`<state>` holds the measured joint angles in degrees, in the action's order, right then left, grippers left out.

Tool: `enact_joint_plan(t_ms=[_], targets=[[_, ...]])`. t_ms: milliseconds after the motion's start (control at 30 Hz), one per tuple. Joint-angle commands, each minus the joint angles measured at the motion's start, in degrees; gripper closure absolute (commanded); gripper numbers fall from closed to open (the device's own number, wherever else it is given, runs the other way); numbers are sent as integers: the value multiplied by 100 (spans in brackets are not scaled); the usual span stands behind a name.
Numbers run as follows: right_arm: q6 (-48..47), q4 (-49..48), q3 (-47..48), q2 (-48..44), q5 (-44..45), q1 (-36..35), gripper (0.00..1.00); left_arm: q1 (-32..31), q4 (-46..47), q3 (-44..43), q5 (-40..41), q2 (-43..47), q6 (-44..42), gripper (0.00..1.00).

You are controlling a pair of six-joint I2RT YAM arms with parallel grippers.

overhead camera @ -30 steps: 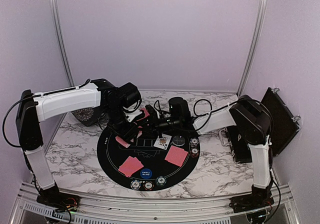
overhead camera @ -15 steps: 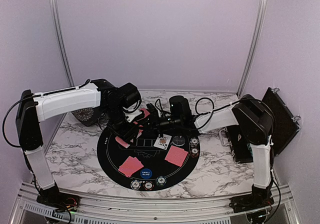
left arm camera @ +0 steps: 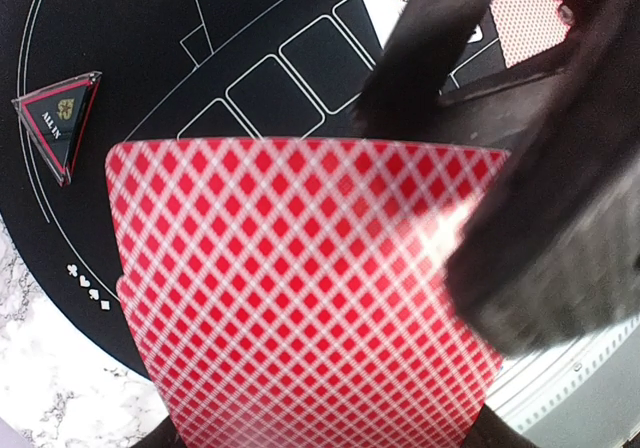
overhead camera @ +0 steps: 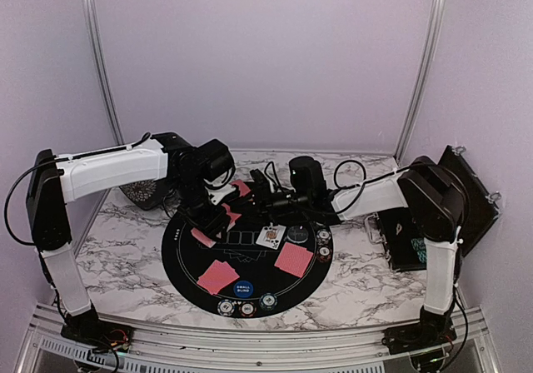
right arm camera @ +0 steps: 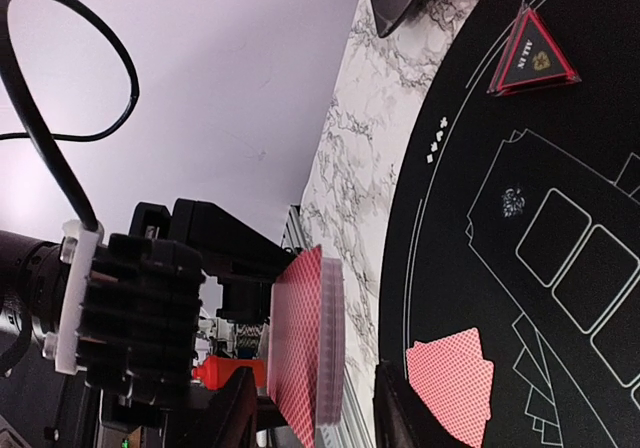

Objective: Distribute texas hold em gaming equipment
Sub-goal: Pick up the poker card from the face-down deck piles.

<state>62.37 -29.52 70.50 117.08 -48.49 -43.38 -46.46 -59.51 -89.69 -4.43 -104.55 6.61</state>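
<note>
Left wrist view — my left gripper (overhead camera: 218, 213) is clamped shut on the deck of red-backed cards (left arm camera: 300, 288), held over the black mat (overhead camera: 187, 265) edge; my right gripper (overhead camera: 258, 191) is just beside the deck — I can't tell whether it is gripping anything.

The left arm is extended, with the left gripper (overhead camera: 223, 215) clamped on the red-backed playing cards (left arm camera: 300, 288). The right arm is reached leftward, with the right gripper (overhead camera: 260, 191) parted just beside the left fingers.
</note>
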Motion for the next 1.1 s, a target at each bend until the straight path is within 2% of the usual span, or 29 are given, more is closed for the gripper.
enact_joint_plan(t_ms=[0,367,600,1067], targets=[[-5,-63,-120,-268,19,72,62,36,-53,39,49,146,33,43],[135,-175,-195,-306,-43,63,70,49,-49,31,47,133,40,43],[247,-303,-174,-265,-106,38,79,49,-52,22,36,115,42,43],[350,-412,-190,-186,-206,-1,88,50,-37,30,35,92,35,43]])
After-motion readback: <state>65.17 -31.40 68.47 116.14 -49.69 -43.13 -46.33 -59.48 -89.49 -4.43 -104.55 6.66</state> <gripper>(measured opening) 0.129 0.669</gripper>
